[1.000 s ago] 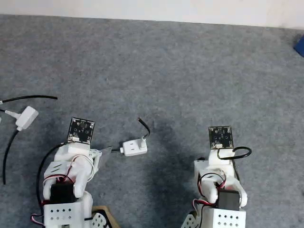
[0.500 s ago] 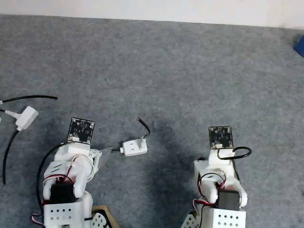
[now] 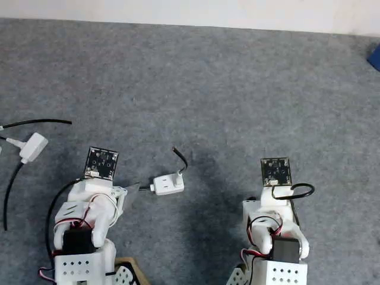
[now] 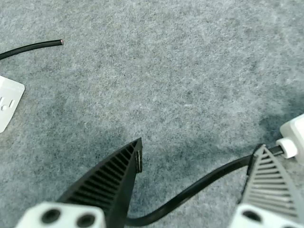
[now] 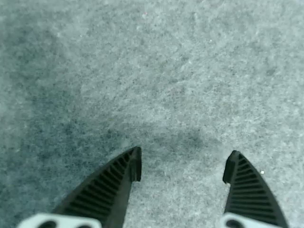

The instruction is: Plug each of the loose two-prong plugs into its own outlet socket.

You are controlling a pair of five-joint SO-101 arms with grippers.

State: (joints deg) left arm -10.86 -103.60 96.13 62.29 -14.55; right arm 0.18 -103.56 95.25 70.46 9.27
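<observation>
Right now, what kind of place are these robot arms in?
Probably a robot practice bench, not a home: a white plastic left arm and right arm sit side by side on a grey carpet-like tabletop, beside a small white plug block with a short black cord.

The grey cloth-covered worktop looks like short, fuzzy felt or carpet, matt and mottled. The small white plastic plug block is smooth with a slight sheen, as is the second white plastic block. The thin black cable has a smooth, faintly glossy sheath, probably rubber. The left end effector and right end effector have matt black plastic fingers with ribbed inner faces, set on matt white plastic mounts
</observation>
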